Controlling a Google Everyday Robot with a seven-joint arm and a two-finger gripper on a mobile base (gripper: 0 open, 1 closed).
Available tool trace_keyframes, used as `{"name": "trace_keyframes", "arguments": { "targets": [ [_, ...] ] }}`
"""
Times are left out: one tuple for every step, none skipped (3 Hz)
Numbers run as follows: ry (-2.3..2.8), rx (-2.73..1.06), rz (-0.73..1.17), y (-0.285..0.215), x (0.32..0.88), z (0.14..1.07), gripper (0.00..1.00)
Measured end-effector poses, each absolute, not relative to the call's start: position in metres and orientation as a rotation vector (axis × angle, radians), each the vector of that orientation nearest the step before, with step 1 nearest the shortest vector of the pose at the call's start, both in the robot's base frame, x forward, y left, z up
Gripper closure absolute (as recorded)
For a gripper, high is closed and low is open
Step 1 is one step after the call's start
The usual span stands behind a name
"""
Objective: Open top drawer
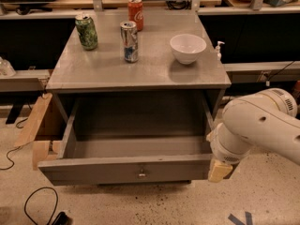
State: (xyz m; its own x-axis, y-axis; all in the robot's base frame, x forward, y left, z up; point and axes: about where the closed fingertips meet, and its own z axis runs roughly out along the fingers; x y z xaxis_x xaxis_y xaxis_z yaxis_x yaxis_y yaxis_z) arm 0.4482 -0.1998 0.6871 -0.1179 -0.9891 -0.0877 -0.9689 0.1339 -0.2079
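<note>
Drawer (93, 170) stands pulled far out from under the grey table (140, 71), its box open and its knob (141, 174) on the front. Gripper (219, 171) of the white arm (262, 125) is below the table's right edge, at the drawer's right front corner; whether it is wide or narrow I cannot tell. On the table stand a green can (86, 32), a silver can (129, 41), a red can (135, 13) and a bowl (187, 47).

White script runs down the red can (135, 13) at the back of the grey table top (154, 71). It looks like the Coca-Cola logo, though I can't spell out the letters. The green can (86, 31) and the silver-and-blue can (129, 41) carry print too blurred to read. No writing shows on my gripper (219, 170), low at the right front corner of the top drawer (93, 170).
</note>
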Motion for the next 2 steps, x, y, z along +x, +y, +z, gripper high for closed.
{"name": "trace_keyframes", "arguments": {
  "targets": [
    [2.202, -1.938, -0.147, -0.200, 0.448, 0.687, 0.00],
    [2.198, -1.958, -0.208, -0.197, 0.444, 0.703, 0.00]
  ]
}}
